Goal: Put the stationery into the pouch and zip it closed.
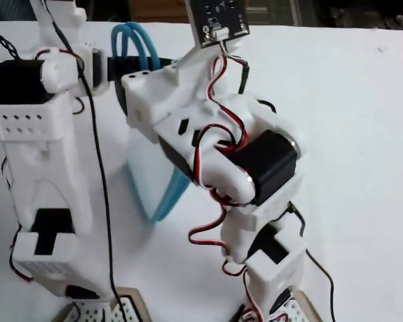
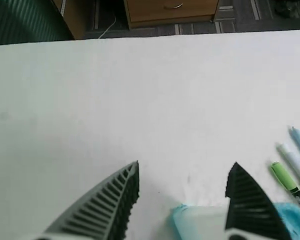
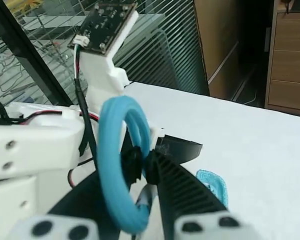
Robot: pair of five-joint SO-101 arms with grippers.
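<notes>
two grippers, two different states: your right gripper (image 3: pixel 140 161) is pinched narrow on the blue loop (image 3: pixel 110 170) of the pouch (image 1: pixel 146 178). your left gripper (image 2: pixel 186 165) hangs wide apart over the bare tabletop (image 2: pixel 140 90) with nothing between its fingers.

the relation to watch is sideways. the pens (image 2: pixel 284 179) do not lie ahead of the left gripper. they lie off to one side of it, the side where a pale corner of the pouch shows beneath one finger, and just past that corner. they rest side by side on the tabletop, close together. their long axes seem to run roughly toward the far edge of the tabletop, much the way the left gripper itself points. so the gap between its fingers already lies across the barrels, and i judge that a sideways shift and a drop matter more than any turn of the wrist.

from above, the pouch sits between your two arms with its loop end toward the far edge, and the right arm (image 1: pixel 255 168) covers much of it. i cannot tell whether the zip is open.

which arm is nearer the pens i cannot say for sure, since the right arm hides that patch of tabletop from above. the left arm is the free one, though, so i judge the pick-up falls to it while the right gripper steadies the pouch.
</notes>
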